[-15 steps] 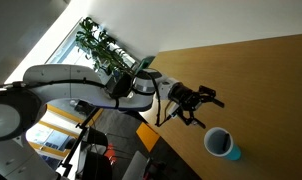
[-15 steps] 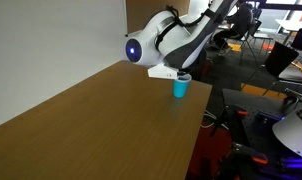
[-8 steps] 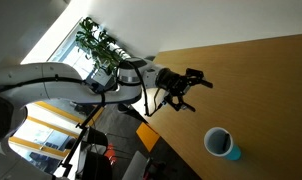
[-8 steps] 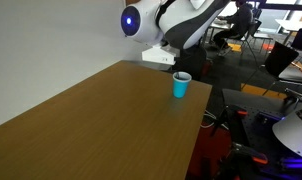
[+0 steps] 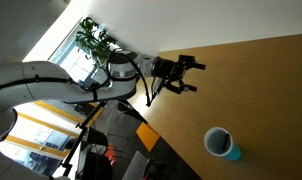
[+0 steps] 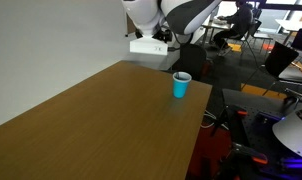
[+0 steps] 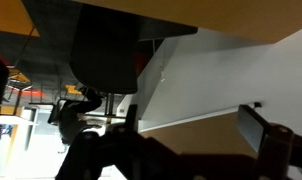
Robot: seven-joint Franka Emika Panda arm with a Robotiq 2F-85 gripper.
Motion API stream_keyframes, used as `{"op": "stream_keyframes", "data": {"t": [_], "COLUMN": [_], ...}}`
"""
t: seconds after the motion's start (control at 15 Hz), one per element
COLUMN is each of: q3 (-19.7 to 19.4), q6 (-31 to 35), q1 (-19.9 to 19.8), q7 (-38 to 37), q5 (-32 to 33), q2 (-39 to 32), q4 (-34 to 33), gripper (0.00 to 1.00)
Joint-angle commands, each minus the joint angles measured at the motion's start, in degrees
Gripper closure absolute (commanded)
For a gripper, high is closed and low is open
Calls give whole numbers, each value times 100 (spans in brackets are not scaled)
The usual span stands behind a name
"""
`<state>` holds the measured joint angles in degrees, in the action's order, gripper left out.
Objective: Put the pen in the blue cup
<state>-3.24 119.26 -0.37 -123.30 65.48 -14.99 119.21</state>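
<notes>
Tool hangs spread, well apart from upright blue cup.

The blue cup stands upright on the table, just inside its edge. The gripper hangs in the air over the table's corner, well apart from the cup and up-left of it in an exterior view. The arm reaches in from beyond the table's edge, and a plant stands behind it.
</notes>
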Motion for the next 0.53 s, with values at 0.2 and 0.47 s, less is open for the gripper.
{"op": "stream_keyframes", "data": {"t": [0.2,0.47], "q3": [92,101], "q6": [1715,2551], "q1": [-251,-297], "q7": [1844,3408], "q5": [-716,-1682], "q2": [80,101], "q4": [43,131], "gripper": [0,0]}}
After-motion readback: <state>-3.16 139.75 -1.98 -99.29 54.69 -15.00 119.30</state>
